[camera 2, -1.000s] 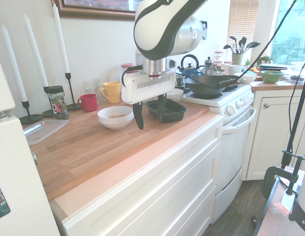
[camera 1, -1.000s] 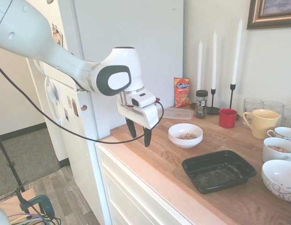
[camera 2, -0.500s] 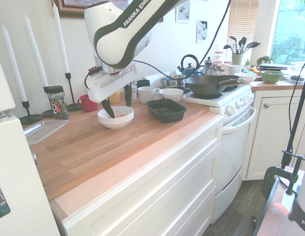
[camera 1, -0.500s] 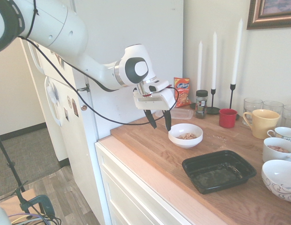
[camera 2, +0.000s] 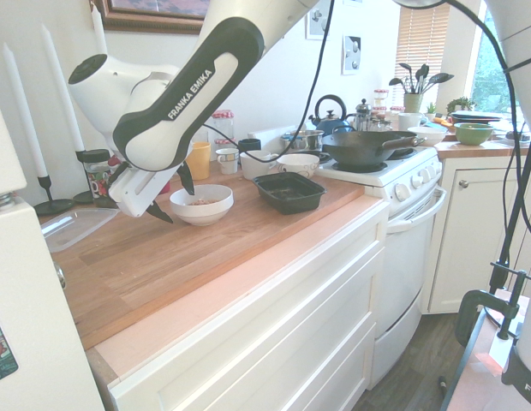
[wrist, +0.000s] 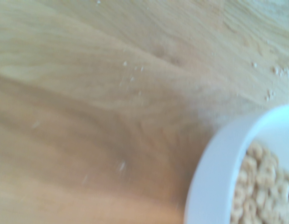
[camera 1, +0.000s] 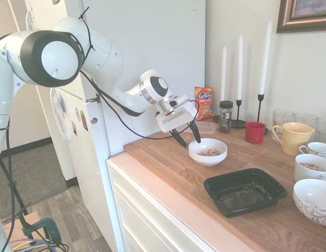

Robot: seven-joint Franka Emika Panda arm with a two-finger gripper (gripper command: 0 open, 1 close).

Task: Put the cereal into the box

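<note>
care mattered most at this step, by my reading: the end effector (camera 1: 187, 137) hung released, nothing between its dark fingers, tilted down just left of the white bowl (camera 1: 207, 151) and slightly above its rim. a good approach would have brought one finger inside the rim and one outside, or straddled the bowl, without nudging it along the desk (camera 1: 168, 173); a hard knock could have spilled the contents. once gripped, the bowl would have needed to stay level until over the box (camera 1: 245, 191).

cereal (camera 1: 209, 153) lay as a small tan heap in the bottom of the bowl; the wrist view showed little pale rings (wrist: 261, 191) packed together, blurred. the box sat to the right and nearer the desk's front edge, black, shallow, apart from the bowl, seemingly without cereal in it.
</note>
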